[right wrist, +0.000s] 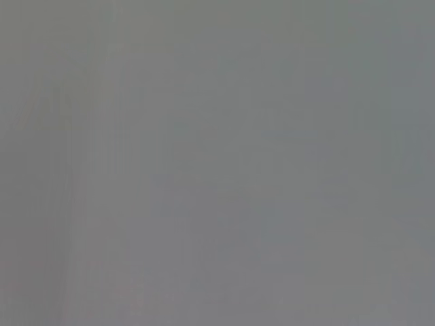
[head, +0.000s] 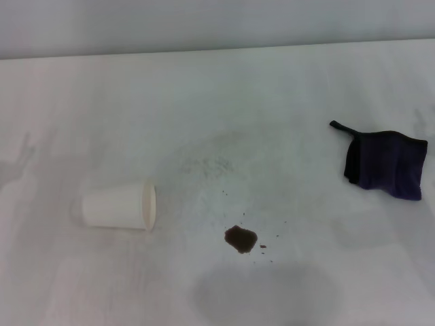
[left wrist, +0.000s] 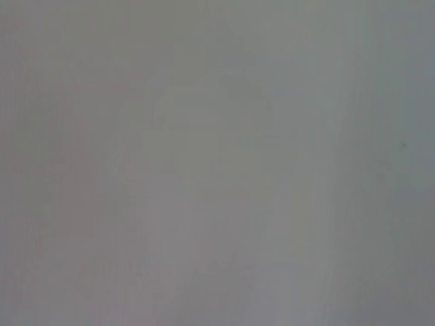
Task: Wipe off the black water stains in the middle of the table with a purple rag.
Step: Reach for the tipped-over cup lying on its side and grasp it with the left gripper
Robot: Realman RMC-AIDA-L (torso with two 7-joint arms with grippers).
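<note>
The black water stains (head: 240, 239) are a small dark blotch with a few tiny specks around it, on the white table (head: 272, 88) near its front middle. The purple rag (head: 385, 164) lies flat at the right of the table, its thin black loop tail pointing back and left. It is well apart from the stain. Neither gripper nor arm shows in the head view. Both wrist views show only plain grey surface.
A white paper cup (head: 120, 206) lies on its side at the left, its mouth facing right, left of the stain. A faint grey scuff ring (head: 204, 163) marks the table behind the stain. The table's far edge meets a grey wall.
</note>
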